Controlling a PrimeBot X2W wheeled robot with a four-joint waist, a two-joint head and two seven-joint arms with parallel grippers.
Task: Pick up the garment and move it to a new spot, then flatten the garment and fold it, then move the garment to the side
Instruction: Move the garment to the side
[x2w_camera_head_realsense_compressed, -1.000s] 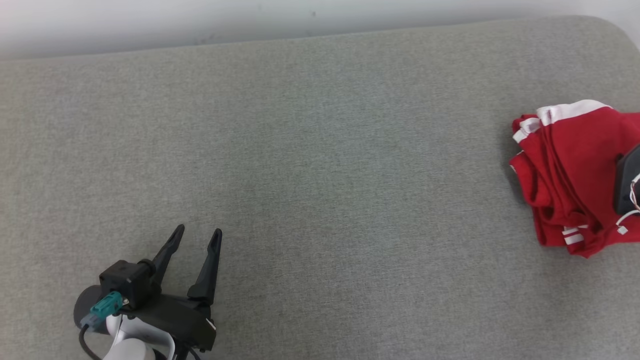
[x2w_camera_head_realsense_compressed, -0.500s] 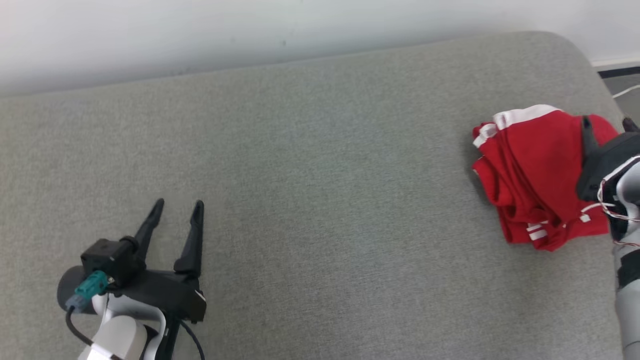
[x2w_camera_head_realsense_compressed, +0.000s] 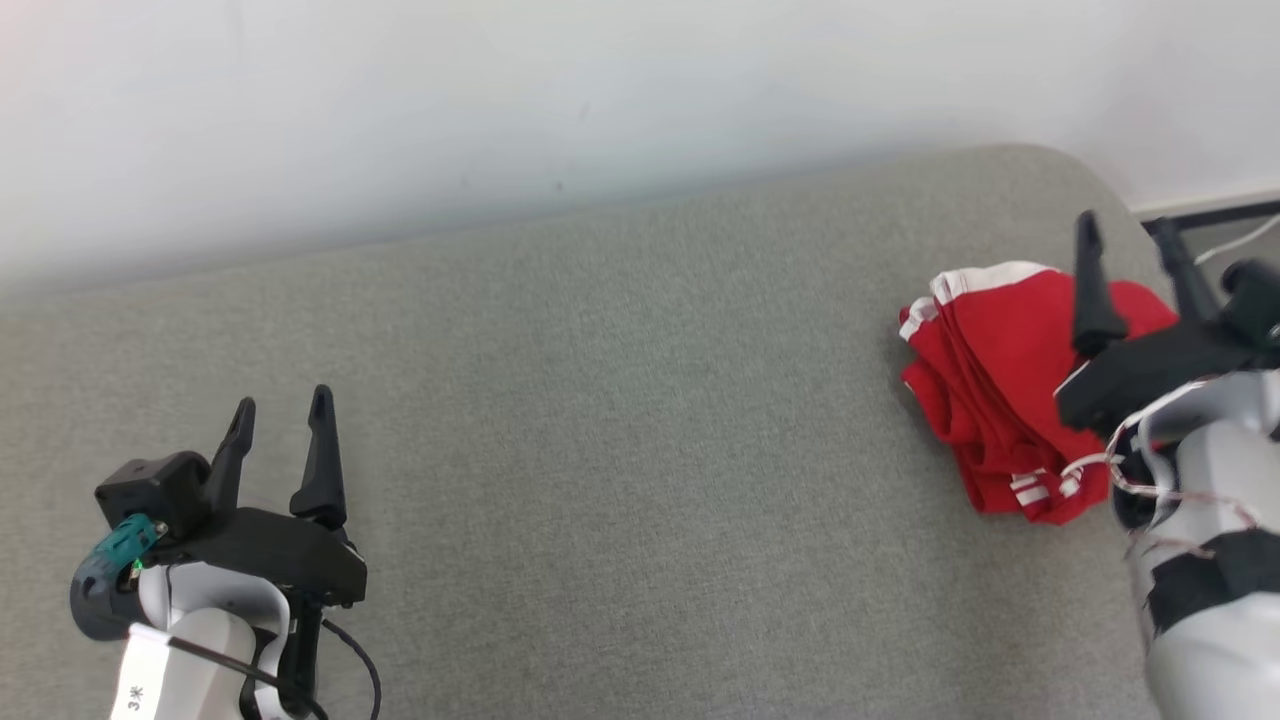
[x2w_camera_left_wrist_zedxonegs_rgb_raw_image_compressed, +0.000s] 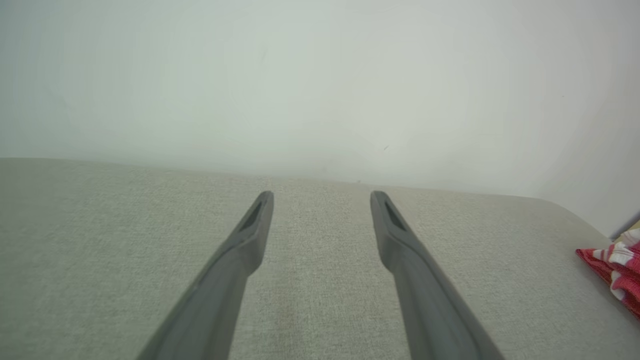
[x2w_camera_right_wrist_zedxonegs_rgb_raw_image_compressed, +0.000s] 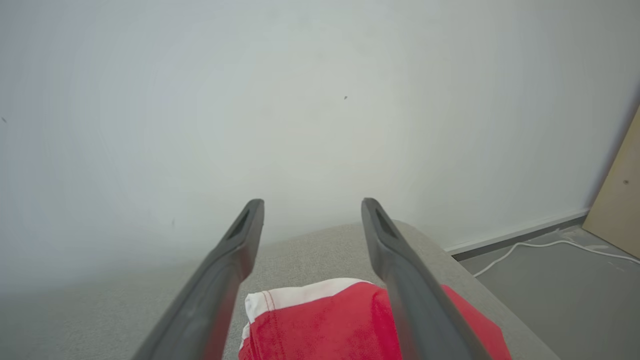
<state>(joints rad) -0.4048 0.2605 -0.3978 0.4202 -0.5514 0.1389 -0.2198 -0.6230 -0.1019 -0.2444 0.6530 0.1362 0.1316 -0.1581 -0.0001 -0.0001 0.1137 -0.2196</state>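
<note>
A red garment (x2w_camera_head_realsense_compressed: 1000, 390) with white stripes lies bunched near the right end of a grey cushioned surface (x2w_camera_head_realsense_compressed: 620, 400). My right gripper (x2w_camera_head_realsense_compressed: 1130, 232) hangs open above the garment's right part, nothing between its fingers; the right wrist view has the garment (x2w_camera_right_wrist_zedxonegs_rgb_raw_image_compressed: 325, 325) under the two spread fingers. Far off at the lower left, my left gripper (x2w_camera_head_realsense_compressed: 283, 408) stands open and empty over bare cushion. In the left wrist view the garment (x2w_camera_left_wrist_zedxonegs_rgb_raw_image_compressed: 617, 272) peeks in at the right edge, well clear of the left gripper (x2w_camera_left_wrist_zedxonegs_rgb_raw_image_compressed: 322, 197).
A pale wall (x2w_camera_head_realsense_compressed: 500, 100) runs behind the cushion. Past the cushion's rounded right end lies grey floor with a white cable (x2w_camera_right_wrist_zedxonegs_rgb_raw_image_compressed: 540, 247) and a tan panel (x2w_camera_right_wrist_zedxonegs_rgb_raw_image_compressed: 620, 195). Bare cushion stretches between the two grippers.
The head camera has tilted up and turned right, so more wall shows. My right gripper has risen into view over the garment, its fingers spread. The garment lies as before.
</note>
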